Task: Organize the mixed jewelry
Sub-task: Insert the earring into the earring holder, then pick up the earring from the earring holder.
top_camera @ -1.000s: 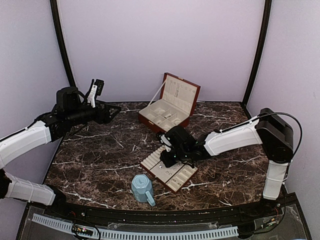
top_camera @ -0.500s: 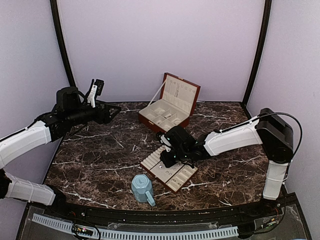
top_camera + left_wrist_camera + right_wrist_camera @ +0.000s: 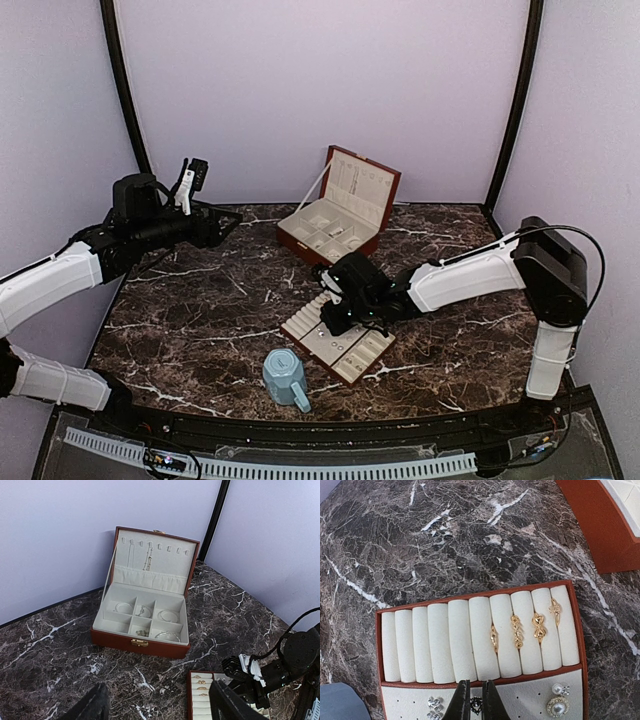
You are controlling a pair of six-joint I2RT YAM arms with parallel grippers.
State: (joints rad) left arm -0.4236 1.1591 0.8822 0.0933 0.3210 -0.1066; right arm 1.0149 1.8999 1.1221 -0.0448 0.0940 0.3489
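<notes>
Jewelry box [image 3: 115, 639] standing open, silvery hoops [image 3: 168, 616] lying in its cream compartments, chains [image 3: 148, 558] hanging in the lid; tray [image 3: 437, 645] carrying four gold rings [image 3: 516, 630] on its rolls, pearl studs [image 3: 556, 706] below; right gripper [image 3: 476, 709] pinching close around a small stud [image 3: 476, 704] on the tray; left gripper [image 3: 157, 707] hovering, fingers spread wide; blue mug [image 3: 285, 377] sitting beside the tray.

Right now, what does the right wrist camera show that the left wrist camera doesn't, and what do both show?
Only right wrist: the right fingers shut, a small stud showing between them on the tray, pearl earrings beside. Only left wrist: inside the open box, bracelets in compartments, chains in the lid, the open left fingers. Both: the tray's gold rings and the marble table.
</notes>
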